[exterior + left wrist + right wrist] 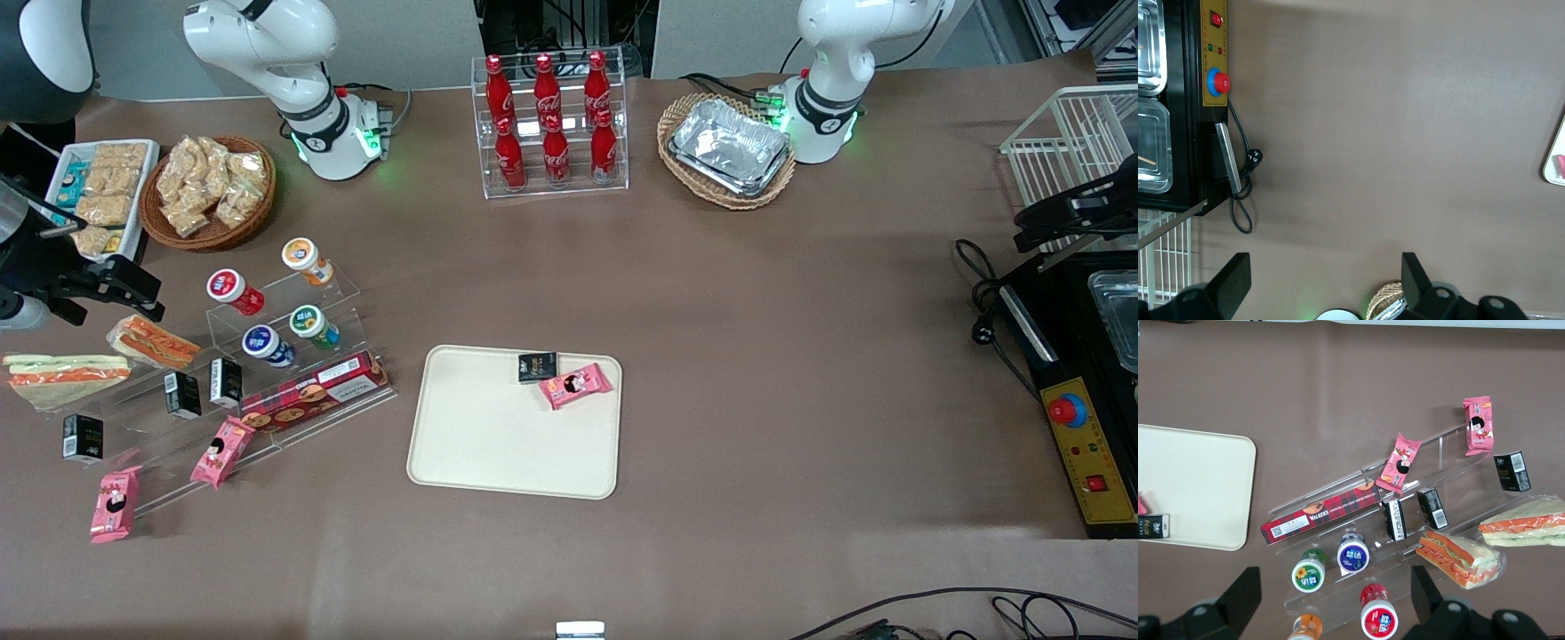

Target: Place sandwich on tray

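The sandwich (60, 374) (1526, 529) is a long clear-wrapped wedge of pale bread with an orange stripe. It lies at the working arm's end of the table, on the acrylic display steps. The cream tray (498, 444) (1195, 487) lies flat mid-table and carries a black packet (537, 366) and a pink snack pack (576, 385). My right gripper (142, 298) (1335, 600) hangs open and empty above the steps. It is a little farther from the front camera than the sandwich and apart from it.
A stubbier sandwich (153, 342) with bright orange layers lies beside the long one. The acrylic steps (267, 356) hold small bottles, black cartons, a red biscuit box (313, 391) and pink packs. Farther back stand a cola rack (551, 124), a snack basket (206, 188) and a foil-tray basket (729, 147).
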Motion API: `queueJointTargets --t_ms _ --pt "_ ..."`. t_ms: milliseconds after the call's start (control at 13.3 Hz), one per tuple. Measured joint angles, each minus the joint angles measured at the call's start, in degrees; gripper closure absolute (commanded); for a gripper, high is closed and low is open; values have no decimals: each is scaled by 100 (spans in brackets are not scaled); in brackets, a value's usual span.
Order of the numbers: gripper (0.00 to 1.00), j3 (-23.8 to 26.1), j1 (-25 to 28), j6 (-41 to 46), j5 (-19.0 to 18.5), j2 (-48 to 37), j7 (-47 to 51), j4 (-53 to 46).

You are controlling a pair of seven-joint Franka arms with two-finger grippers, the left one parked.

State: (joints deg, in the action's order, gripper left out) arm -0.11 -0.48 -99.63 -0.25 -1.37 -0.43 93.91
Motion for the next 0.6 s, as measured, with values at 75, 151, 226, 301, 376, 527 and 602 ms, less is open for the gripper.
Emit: queueJointTargets --t_ms 75,151,226,301,376,527,602 --pt "0 0 0 0 0 -3 0 -10" --pt "0 0 0 2 0 -5 0 -21" --pt "0 0 0 12 0 -6 0 -33" --pt "0 0 0 27 0 -6 0 -41" --pt "0 0 -1 32 0 -5 0 -43" --pt "0 -16 -13 35 0 -5 0 -47" --pt "0 -48 -22 35 0 -5 2 -63"
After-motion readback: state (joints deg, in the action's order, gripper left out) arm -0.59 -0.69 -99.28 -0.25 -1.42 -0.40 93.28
